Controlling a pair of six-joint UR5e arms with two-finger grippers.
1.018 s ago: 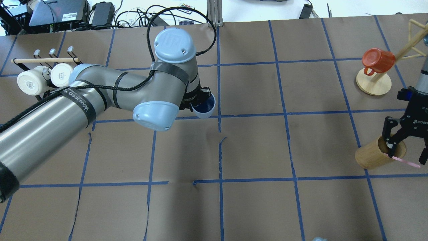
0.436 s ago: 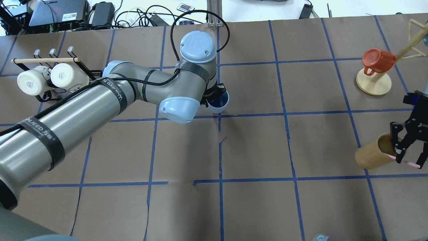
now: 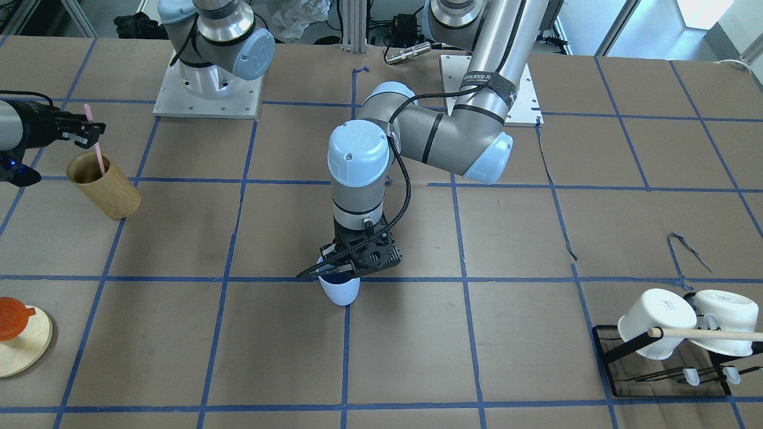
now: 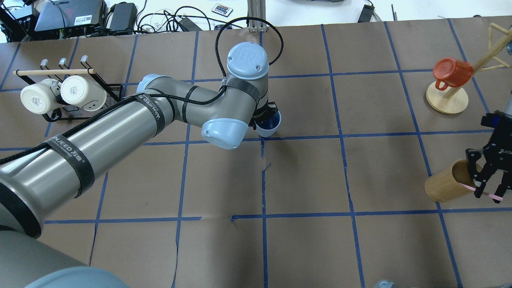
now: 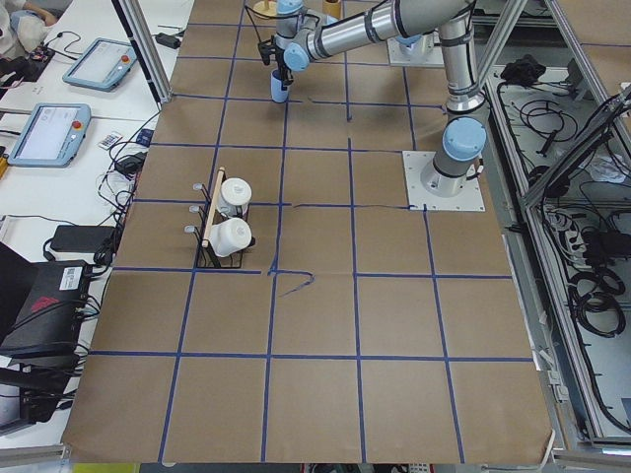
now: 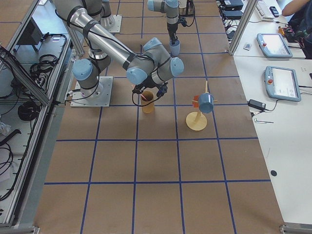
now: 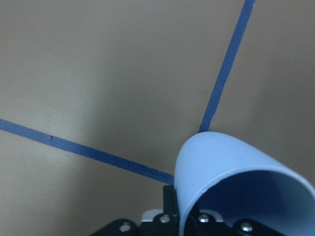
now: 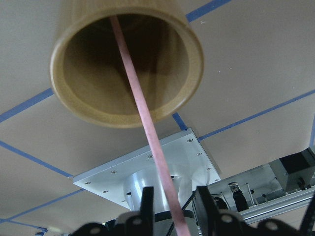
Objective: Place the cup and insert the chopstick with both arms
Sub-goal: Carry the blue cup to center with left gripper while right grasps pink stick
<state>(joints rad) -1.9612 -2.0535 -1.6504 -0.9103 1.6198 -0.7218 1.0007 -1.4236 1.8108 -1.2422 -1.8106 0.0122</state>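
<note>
My left gripper (image 3: 342,274) is shut on the rim of the light-blue cup (image 3: 341,292) near the table's middle, at a tape crossing. The cup (image 4: 269,125) is upright, slightly tilted, at or just above the paper; I cannot tell which. It fills the lower right of the left wrist view (image 7: 236,182). My right gripper (image 4: 486,188) is closing on the pale-pink chopstick (image 4: 491,196) at the table's right side. The chopstick (image 3: 96,152) slants, with its lower end inside the tan wooden holder (image 3: 107,187). In the right wrist view the chopstick (image 8: 142,103) runs from the jaws into the holder (image 8: 74,93).
A black rack (image 4: 54,116) with two white mugs (image 4: 60,94) and a wooden dowel stands at the far left. A wooden mug tree (image 4: 447,100) with an orange-red mug (image 4: 452,72) stands at the far right, behind the holder. Blue tape lines grid the brown paper.
The left arm has carried the cup to the right. The right gripper, open around the holder a second ago, is closing on the chopstick and has shifted slightly.
</note>
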